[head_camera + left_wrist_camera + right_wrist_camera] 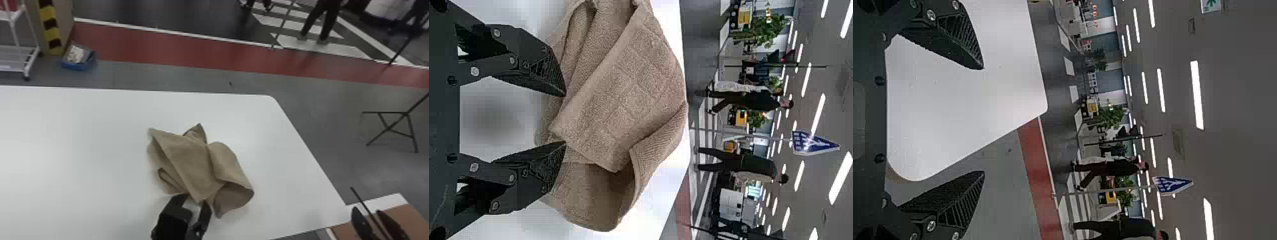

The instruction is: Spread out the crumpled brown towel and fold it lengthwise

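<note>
Up near the ceiling in the right wrist view there's a pale sign [1211, 5] with green on it, and lower down a blue triangular sign [1173, 185] with white markings sits on a pole. In the head view, a tan upright panel [63, 24] over by the far left has a yellow-and-black striped strip [50, 28] running down it.

The white table [73, 137] has rounded corners, and the brown towel [194, 156] is on it in a crumpled heap, near the middle of the view, with folds overlapping and a couple of corners poking out. The left gripper [194, 199] is right at the towel's near side, fingers spread, tips by the fabric. Can't tell if they're actually touching it. The right gripper [366, 209] is over at the near right, past the table edge, fingers wide apart.

Behind the table it's gray floor [322, 105] with a red band [166, 48] and white lines. There's a white wheeled rack [19, 52] and a blue bin [78, 66] at the left, a dark metal folding frame [394, 127] at the right, plus leafy plants [1111, 116] and rows of ceiling lights [1196, 95].
</note>
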{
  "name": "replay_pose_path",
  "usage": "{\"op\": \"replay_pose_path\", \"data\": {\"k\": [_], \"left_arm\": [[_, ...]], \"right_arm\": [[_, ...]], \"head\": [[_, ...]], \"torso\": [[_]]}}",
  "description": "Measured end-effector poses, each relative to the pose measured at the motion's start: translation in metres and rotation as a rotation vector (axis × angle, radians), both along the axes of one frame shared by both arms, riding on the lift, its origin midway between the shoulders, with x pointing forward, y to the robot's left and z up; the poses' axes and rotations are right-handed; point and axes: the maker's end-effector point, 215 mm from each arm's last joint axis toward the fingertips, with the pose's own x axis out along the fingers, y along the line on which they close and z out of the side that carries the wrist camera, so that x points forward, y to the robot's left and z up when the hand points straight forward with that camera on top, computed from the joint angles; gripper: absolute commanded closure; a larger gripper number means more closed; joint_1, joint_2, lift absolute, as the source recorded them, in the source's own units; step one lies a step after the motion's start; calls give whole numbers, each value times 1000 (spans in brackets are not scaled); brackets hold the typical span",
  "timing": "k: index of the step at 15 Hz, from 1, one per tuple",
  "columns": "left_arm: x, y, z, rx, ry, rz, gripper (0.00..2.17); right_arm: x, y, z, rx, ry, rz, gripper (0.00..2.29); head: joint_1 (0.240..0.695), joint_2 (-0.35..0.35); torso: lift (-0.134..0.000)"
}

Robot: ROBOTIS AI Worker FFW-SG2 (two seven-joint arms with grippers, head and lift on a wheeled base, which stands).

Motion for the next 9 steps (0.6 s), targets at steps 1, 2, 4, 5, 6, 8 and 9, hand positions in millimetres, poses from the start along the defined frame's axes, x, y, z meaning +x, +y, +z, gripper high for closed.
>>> {"op": "replay_pose_path", "data": {"k": [1, 2, 4, 5, 6, 8, 9], "left_arm": [[0, 0, 0, 0, -1, 1, 643], [1, 1, 1, 0, -2, 3, 643], [2, 2, 3, 0, -6, 7, 988], [3, 3, 4, 1, -10, 12, 1119], [4, 4, 5, 2, -13, 19, 1264], [5, 4, 10, -2, -20, 21, 1366], [5, 3, 12, -5, -22, 17, 1366]], "right_arm": [[0, 0, -1, 0, 1, 0, 151], [0, 0, -1, 0, 1, 0, 151], [1, 1, -2, -3, 2, 2, 151], [1, 2, -2, -3, 2, 2, 151], [1, 2, -2, -4, 1, 3, 151], [1, 2, -3, -3, 1, 2, 151], [1, 2, -3, -1, 1, 2, 151]], "head": [[695, -350], [695, -350], [695, -350], [695, -350], [695, -350], [695, -350], [695, -350]], "torso": [[-124], [-124], [-124], [-124], [-124], [-124], [-124]]}}
